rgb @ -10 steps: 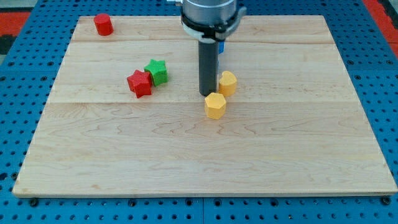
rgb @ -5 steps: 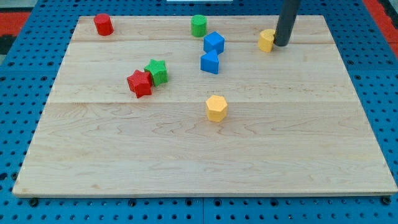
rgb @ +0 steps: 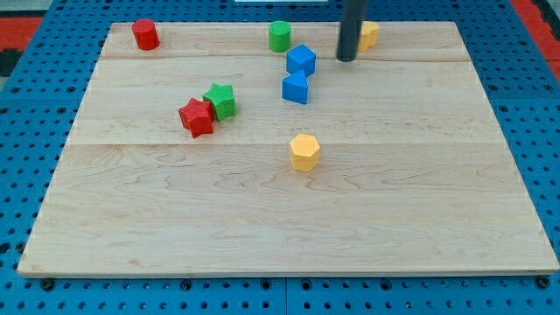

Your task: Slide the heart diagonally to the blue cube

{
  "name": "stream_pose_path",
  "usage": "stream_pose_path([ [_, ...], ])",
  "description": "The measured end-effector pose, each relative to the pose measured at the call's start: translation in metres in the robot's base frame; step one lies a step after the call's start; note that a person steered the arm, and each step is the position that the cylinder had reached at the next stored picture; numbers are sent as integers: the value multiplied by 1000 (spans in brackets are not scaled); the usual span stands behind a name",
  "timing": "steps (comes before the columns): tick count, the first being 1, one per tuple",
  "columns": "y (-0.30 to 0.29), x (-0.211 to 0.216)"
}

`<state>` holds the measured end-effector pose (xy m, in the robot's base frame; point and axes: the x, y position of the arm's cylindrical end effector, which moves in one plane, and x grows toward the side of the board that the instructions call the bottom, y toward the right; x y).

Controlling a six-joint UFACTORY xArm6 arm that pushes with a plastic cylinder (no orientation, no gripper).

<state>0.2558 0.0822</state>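
The yellow heart [rgb: 368, 34] lies near the view's top edge of the wooden board, right of centre, partly hidden by my rod. My tip [rgb: 346, 59] rests just to its lower left, between it and the blue cube [rgb: 301, 59]. The blue cube sits about fifty pixels left of my tip. A second blue block [rgb: 296, 87], a wedge-like shape, lies just below the cube.
A green cylinder [rgb: 279, 36] stands up and left of the blue cube. A red cylinder [rgb: 145, 34] is at the top left. A red star [rgb: 197, 117] and green star [rgb: 220, 101] touch at the left. A yellow hexagon [rgb: 304, 151] lies at mid-board.
The yellow heart went from mid-board to the top right, then slightly up and left. My rod moved from the heart's right side to its lower left.
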Motion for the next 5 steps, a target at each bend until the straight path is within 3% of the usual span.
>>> stream_pose_path([
  [1, -3, -25],
  [2, 25, -25],
  [5, 24, -25],
])
